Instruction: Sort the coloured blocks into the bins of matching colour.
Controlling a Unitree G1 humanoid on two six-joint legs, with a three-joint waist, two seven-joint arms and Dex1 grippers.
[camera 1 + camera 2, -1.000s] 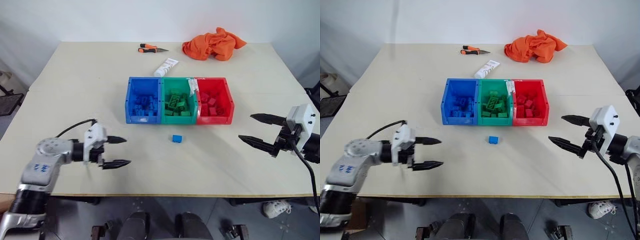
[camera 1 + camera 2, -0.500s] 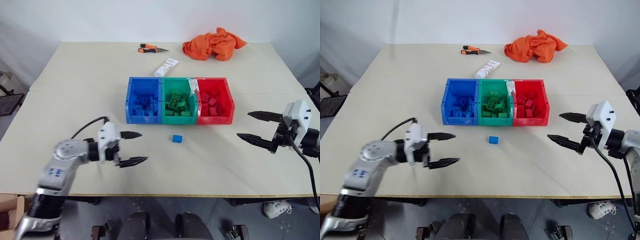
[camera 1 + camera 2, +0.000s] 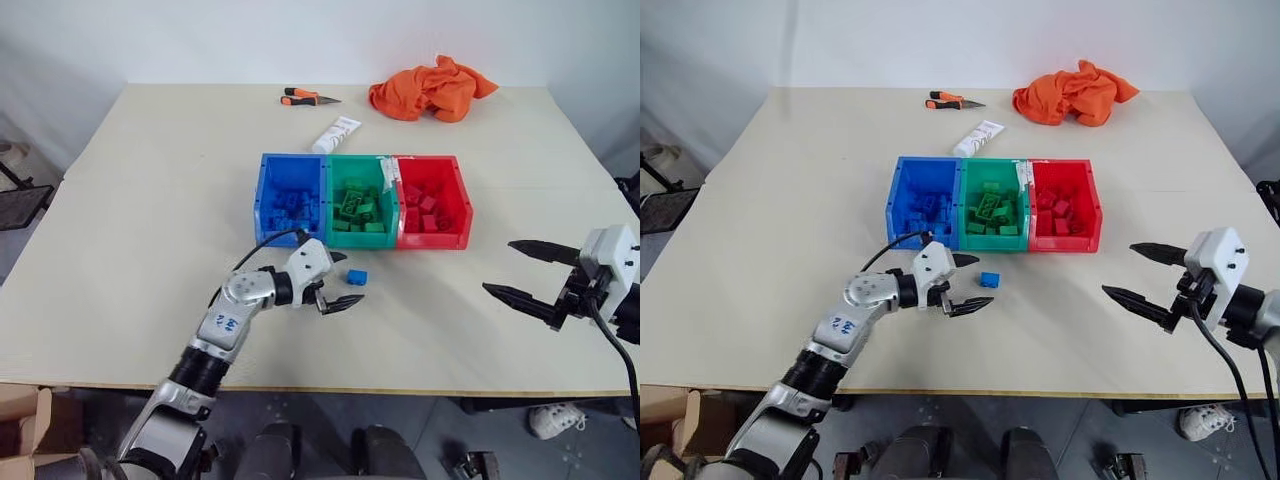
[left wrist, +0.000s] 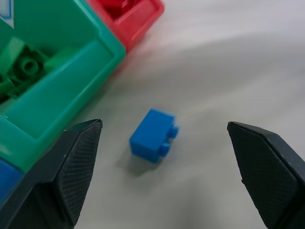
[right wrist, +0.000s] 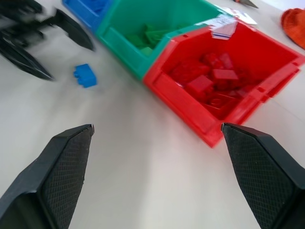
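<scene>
A: Status on the small blue studded plastic brick [image 3: 356, 277]?

B: Lying loose on the pale surface [image 3: 150, 200], just in front of the green open-topped plastic bin [image 3: 360, 200], which is the middle of the joined row between the blue bin [image 3: 290, 200] and the red bin [image 3: 432, 200]. All three hold bricks of their own colour.

A: What differs from a second ago?

B: The left gripper [image 3: 338, 280] has swung in from the near left of the surface. Its jaws now stand wide open, one on each side of the brick, touching nothing.

A: Right side?

B: The right gripper [image 3: 522, 270] has barely shifted, near the right edge, well apart from the bins. Jaws wide open, empty.

A: Anything else moved?

B: No. The brick and bins sit as before.
</scene>
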